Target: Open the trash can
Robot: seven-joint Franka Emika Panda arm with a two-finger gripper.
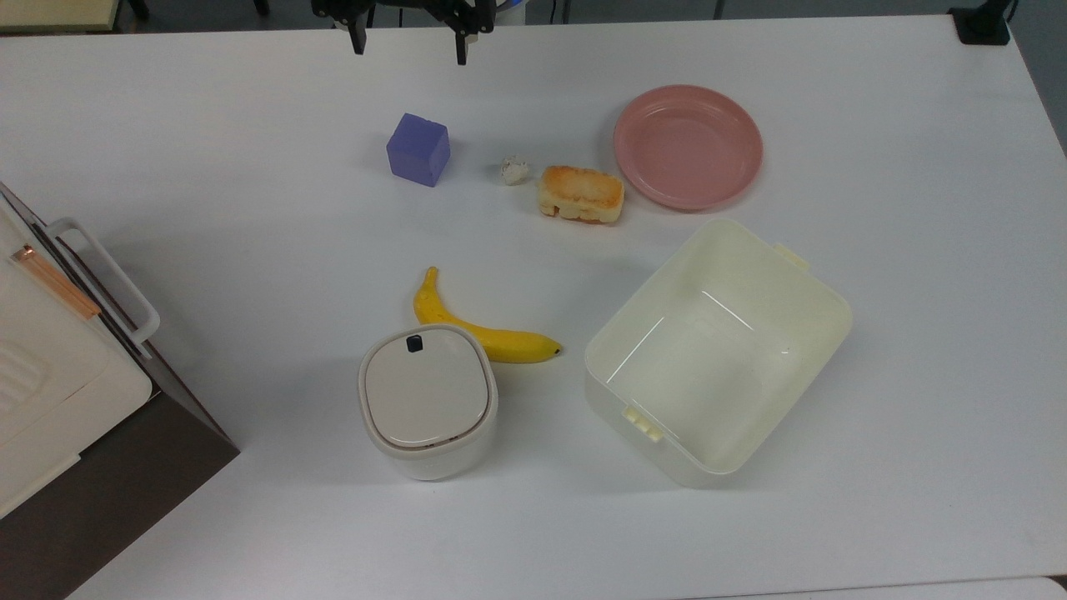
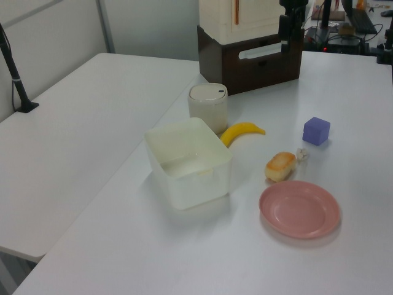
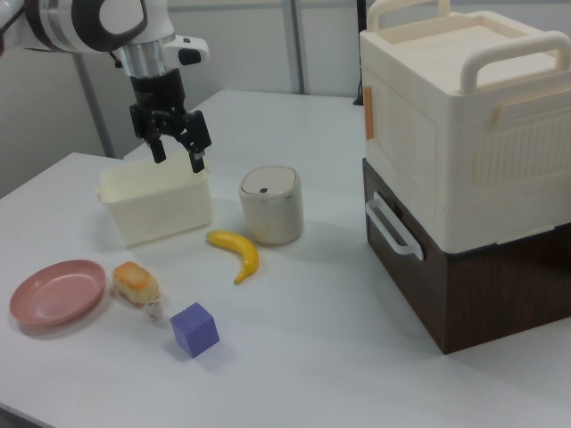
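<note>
Trash can (image 1: 428, 402) upright on the white tabletop (image 1: 250, 208), beige lid (image 1: 426, 393) flat and closed, small black button (image 1: 414, 342) at the lid's edge nearest the banana (image 1: 475, 327). Banana just beside the can — touching or not, cannot tell. Cream tub (image 1: 717, 350) near the can, on the top view's right, lidless, sitting at an angle.

End effector (image 1: 408, 46) at the top view's upper edge, well apart from the can, fingers (image 1: 358, 37) spread apart with nothing between them. In the right view, end effector (image 3: 177, 153) hanging above the tabletop, seen against the tub (image 3: 156, 207), pointing down, fingers apart.

Purple cube (image 1: 418, 149) near the end effector in the top view. Small white crumpled scrap (image 1: 514, 170) between cube and toasted bread piece (image 1: 580, 195). Pink plate (image 1: 688, 146) just beside the bread, on the top view's right.

Cream box with handles stacked on a dark brown drawer unit (image 3: 464, 169) — at the top view's left edge, on the right view's right, behind the can in the left view.

In the left view, can (image 2: 207, 108) between the tub (image 2: 189, 163) and the brown unit, banana (image 2: 242, 131) on the left view's right of it.
</note>
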